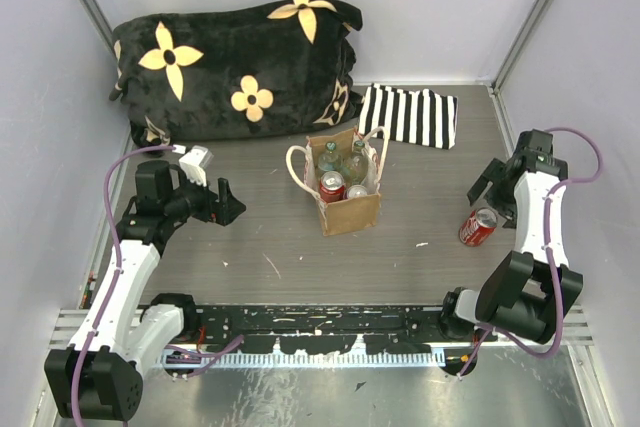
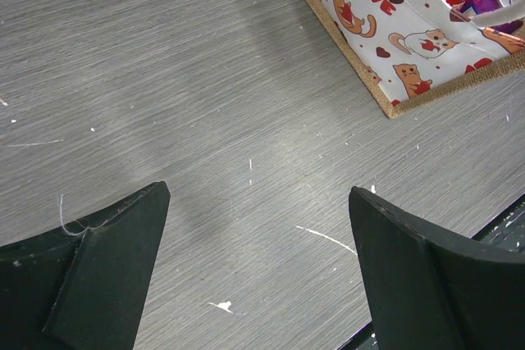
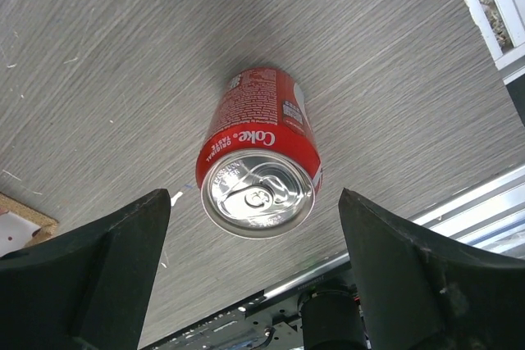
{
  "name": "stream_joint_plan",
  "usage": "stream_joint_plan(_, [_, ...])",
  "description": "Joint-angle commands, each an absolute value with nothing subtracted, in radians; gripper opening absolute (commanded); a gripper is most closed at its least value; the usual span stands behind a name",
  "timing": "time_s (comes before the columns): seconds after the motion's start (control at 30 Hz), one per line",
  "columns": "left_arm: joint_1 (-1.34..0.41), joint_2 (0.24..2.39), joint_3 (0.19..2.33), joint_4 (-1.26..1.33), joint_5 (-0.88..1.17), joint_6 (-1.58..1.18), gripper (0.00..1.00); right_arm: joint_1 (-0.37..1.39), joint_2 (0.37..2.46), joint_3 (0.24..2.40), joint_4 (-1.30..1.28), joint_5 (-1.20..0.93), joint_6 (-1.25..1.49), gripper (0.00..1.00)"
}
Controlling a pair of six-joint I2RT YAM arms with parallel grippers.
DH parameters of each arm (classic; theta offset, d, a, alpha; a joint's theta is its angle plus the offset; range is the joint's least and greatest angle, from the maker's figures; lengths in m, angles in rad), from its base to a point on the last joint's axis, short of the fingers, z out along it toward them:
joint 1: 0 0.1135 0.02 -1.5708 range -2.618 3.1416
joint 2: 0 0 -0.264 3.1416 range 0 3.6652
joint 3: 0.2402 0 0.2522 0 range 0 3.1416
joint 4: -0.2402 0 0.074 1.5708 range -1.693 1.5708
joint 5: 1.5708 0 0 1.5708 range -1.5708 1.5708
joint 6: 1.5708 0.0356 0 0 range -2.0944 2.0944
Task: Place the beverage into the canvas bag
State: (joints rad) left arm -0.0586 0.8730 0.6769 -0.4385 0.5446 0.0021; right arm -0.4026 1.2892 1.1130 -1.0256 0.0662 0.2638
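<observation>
A red Coke can (image 1: 478,226) stands upright on the grey table at the right. In the right wrist view the can (image 3: 258,153) shows its silver top, just ahead of and between my open fingers. My right gripper (image 1: 492,185) (image 3: 253,202) is open and empty, just above the can. The tan canvas bag (image 1: 350,213) with cream handles stands mid-table, holding a red can (image 1: 332,186), two glass bottles (image 1: 356,161) and another can. My left gripper (image 1: 226,203) (image 2: 258,194) is open and empty, left of the bag; the bag's cat-print lining (image 2: 385,30) shows in the left wrist view.
A black pillow with yellow flowers (image 1: 235,67) lies at the back left. A black-and-white striped fabric (image 1: 410,115) lies flat behind the bag. A metal rail (image 1: 330,332) runs along the near edge. White walls close in both sides.
</observation>
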Motion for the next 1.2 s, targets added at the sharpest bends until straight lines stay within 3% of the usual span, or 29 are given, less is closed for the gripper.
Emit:
stream_joint_plan(0.0, [-0.054,0.872,0.66,-0.417,0.552,0.021,0.98,-0.409,1.293,1.084,-0.985,0.052,0.262,0.89])
stream_joint_plan(0.33, [-0.054,0.876,0.653,-0.419,0.549,0.031,0.98,-0.411,1.313,1.044,-0.958,0.049,0.265,0.86])
stream_joint_plan(0.57, [-0.054,0.872,0.655,-0.426,0.545,0.036,0.98,-0.411,1.327,1.044,-0.959,0.048,0.265,0.72])
stream_joint_plan(0.9, [-0.054,0.864,0.655,-0.435,0.541,0.044,0.98,-0.411,1.354,1.031,-0.966,0.021,0.261,0.8])
stream_joint_plan(1.17, [-0.055,0.855,0.652,-0.443,0.531,0.058,0.98,-0.411,1.367,1.018,-0.956,0.012,0.265,0.79])
